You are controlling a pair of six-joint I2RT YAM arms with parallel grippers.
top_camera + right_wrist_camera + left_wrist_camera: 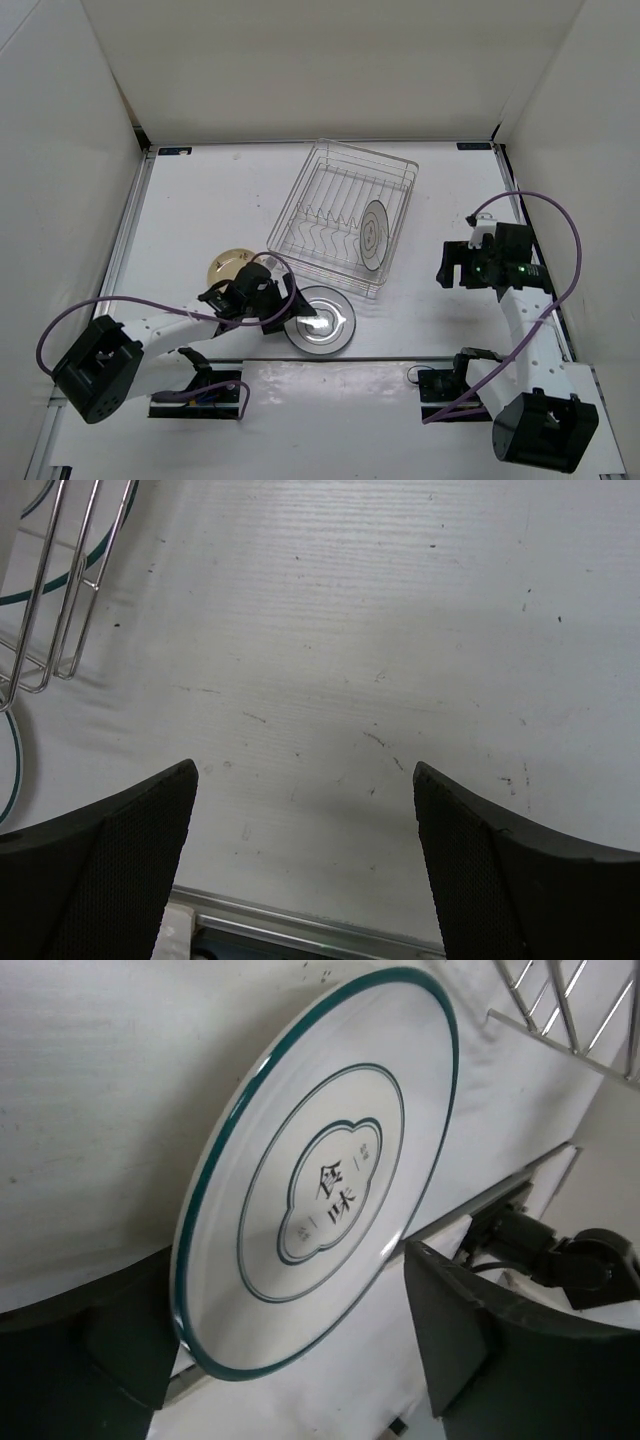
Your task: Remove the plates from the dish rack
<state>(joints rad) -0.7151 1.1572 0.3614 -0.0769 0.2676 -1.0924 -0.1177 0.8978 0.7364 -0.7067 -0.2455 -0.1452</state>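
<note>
dish rack [297, 192] sat mid-table with one upright plate [375, 235] left in its right end. tan plate [226, 266] and teal-rimmed plate [320, 1190] lay flat on the table [400, 630] just in front of the rack. left gripper [292, 310] was spread wide at the teal-rimmed plate's near edge, let go i'd say, so that set-down looked done. right gripper [305, 780] hung unclenched and empty, right of the rack. next up: reach in and pinch the upright plate's rim.

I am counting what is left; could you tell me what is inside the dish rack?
One plate stands on edge in the dish rack, near its right side. The open wires hide nothing else.
</note>
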